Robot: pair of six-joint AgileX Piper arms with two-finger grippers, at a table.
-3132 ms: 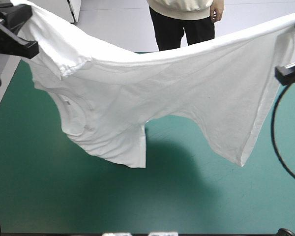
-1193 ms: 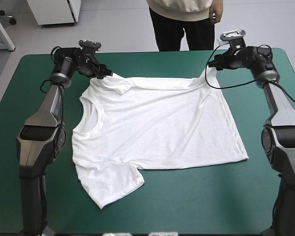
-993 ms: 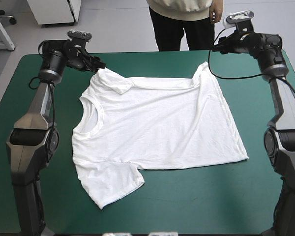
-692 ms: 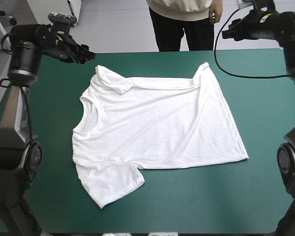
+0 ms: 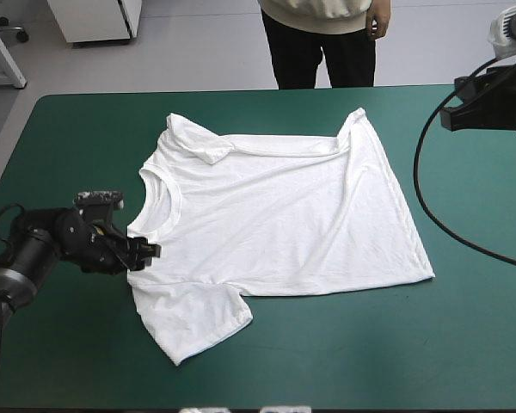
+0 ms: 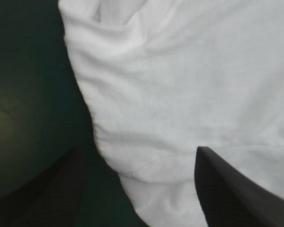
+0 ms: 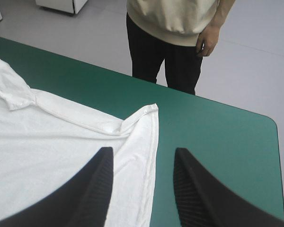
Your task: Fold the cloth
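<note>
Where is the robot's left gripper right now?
In the high view, the left gripper sits open at the T-shirt's left edge, between the collar and the near sleeve.

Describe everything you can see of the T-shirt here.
The T-shirt is white, short-sleeved, of thin soft-looking fabric, spread nearly flat on the teal-green cover, neck opening toward the table's left edge, hem toward its right. Light wrinkles cross it; the far sleeve is creased over. Its shoulder edge by the near sleeve lies below the fingers of the open left end effector.
</note>
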